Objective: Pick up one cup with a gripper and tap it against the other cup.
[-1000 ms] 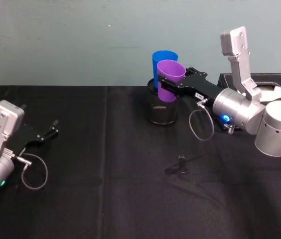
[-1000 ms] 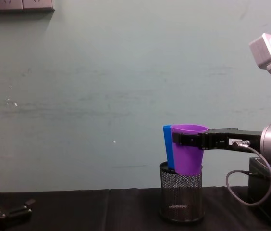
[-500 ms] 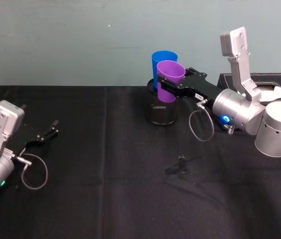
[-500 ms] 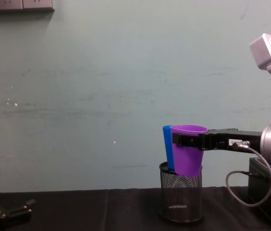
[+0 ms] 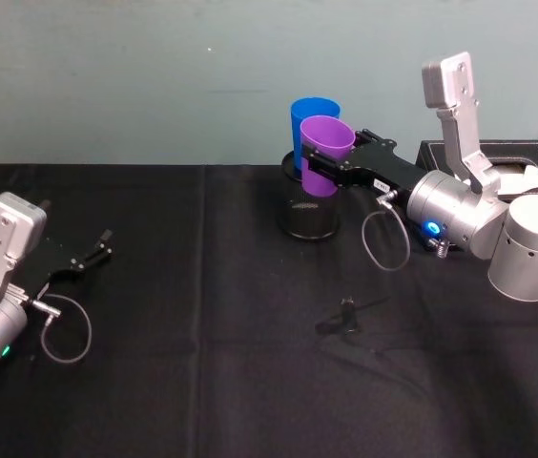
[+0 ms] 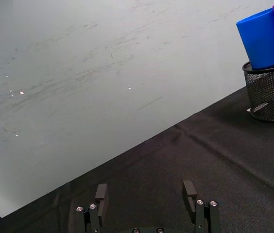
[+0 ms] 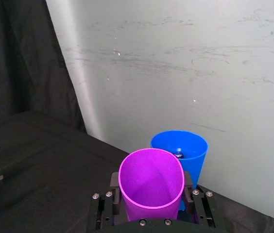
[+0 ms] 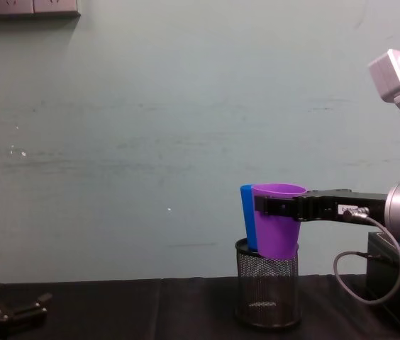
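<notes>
Your purple cup (image 5: 327, 153) sits upright between the fingers (image 7: 114, 180) of the right gripper (image 5: 319, 170), one finger flat against each side of its wall a little below the rim, so the fingers are closed firmly on it and carry it in the air. Just beyond the fingertips stands the blue cup (image 5: 305, 113), right up against the far side of the purple one; you cannot tell from these views whether the two walls actually touch. The blue cup rests inside the mesh pen holder (image 5: 309, 215), and the purple cup's base hangs at about the level of that holder's rim. Your left gripper (image 5: 93, 253) lies low over the worktop (image 5: 202, 334), well apart from the cups, with its fingers spread wide around nothing. The worktop is covered in black cloth, with a small black clip (image 5: 345, 315) lying on it nearer the robot than the holder and a black box (image 5: 536, 157) at the right edge. A scuffed pale teal wall (image 5: 155, 76) closes off the back.
</notes>
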### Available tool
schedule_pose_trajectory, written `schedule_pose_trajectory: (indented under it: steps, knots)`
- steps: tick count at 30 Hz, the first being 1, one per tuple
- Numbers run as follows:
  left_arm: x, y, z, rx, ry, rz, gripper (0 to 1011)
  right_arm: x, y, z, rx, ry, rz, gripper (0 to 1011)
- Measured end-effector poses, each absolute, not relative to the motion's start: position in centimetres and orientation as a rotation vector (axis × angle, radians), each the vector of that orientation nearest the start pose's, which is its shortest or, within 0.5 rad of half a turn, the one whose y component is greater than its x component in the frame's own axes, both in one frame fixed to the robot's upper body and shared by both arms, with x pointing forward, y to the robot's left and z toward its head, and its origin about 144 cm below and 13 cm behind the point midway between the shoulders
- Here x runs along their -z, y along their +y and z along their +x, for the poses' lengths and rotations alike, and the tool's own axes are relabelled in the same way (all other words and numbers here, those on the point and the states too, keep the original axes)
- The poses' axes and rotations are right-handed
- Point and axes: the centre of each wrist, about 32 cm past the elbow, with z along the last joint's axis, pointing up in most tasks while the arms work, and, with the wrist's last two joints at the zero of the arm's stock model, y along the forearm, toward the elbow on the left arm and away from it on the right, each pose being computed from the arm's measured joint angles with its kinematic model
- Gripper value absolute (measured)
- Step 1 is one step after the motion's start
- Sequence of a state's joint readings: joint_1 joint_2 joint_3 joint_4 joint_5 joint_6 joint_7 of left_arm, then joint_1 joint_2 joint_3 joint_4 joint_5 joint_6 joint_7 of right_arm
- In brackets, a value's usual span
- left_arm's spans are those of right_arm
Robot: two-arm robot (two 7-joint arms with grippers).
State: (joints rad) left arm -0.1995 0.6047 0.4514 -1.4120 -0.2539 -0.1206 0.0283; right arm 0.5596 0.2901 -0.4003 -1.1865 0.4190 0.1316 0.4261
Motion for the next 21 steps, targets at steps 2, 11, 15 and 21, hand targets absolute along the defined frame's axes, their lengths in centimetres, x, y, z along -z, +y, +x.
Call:
schedule_pose_trajectory:
  steps: [2, 11, 15, 21]
  knots:
    - [-113.98, 30.97, 48.86, -1.248, -0.285, 0.304, 1000, -121.96, -23.41, 59.69, 0.905, 0.039, -0.068, 723]
    - [-113.98, 30.97, 48.86, -1.248, -0.285, 0.304, 1000, -121.95, -23.41, 59.69, 0.905, 0.039, -0.068, 723]
    - [-113.98, 30.97, 48.86, -1.248, -0.285, 0.304, 1000, -121.95, -23.41, 59.69, 0.905, 0.039, -0.068, 723]
    - [-113.98, 30.97, 48.86, -1.248, -0.285, 0.304, 1000, -121.95, -23.41, 59.68, 0.905, 0.039, -0.068, 723]
